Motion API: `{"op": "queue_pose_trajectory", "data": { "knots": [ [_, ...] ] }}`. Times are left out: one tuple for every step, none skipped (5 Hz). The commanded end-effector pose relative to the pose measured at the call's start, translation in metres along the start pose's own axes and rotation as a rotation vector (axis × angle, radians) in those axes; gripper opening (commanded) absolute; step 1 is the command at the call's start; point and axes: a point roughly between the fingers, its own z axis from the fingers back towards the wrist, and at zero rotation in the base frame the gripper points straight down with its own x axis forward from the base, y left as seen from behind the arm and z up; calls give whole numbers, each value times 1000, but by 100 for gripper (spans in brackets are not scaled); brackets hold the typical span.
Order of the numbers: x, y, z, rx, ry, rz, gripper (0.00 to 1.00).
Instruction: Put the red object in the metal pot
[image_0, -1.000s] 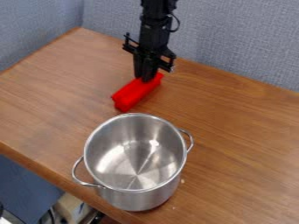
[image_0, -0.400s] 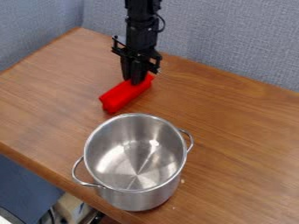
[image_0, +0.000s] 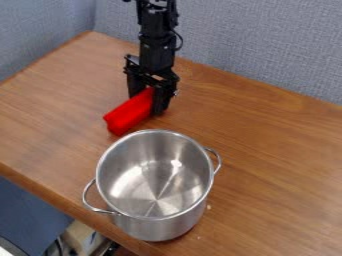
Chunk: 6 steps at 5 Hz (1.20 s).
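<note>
The red object lies on the desk, with its far end directly beneath the end effector and its near end pointing away towards the lower left of the view. It is outside the metal pot, which stands empty and upright, nearer the camera than the end effector and a short way off, its far rim close to the block's near end but not touching it.

Compared with a second ago, the block now lies further to the left on the desk, and the end effector has gone with it, so the block appears to have been dragged or nudged sideways rather than lifted. The block's angle is much as it was. The end effector's fingers now look a little apart, straddling the far end of the block; a moment ago they looked pinched together. Whether they actually press on the block I cannot tell.

For the task, my judgement is that little has been gained: the block is not raised, not clearly held, and no closer to going over the pot's rim. A firm grasp looks like the next need.

No brand, label or writing can be read on anything in view.
</note>
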Motion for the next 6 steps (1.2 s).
{"op": "queue_pose_trajectory", "data": {
  "knots": [
    [0, 9, 27, 27, -60, 21, 0],
    [-1, 9, 35, 32, -70, 30, 0],
    [-3, 2, 37, 36, -89, 7, 0],
    [-4, -4, 39, 37, -110, -18, 0],
    [-17, -10, 55, 37, -132, -21, 0],
    [-40, -24, 102, 62, -234, -2, 0]
  ]
}}
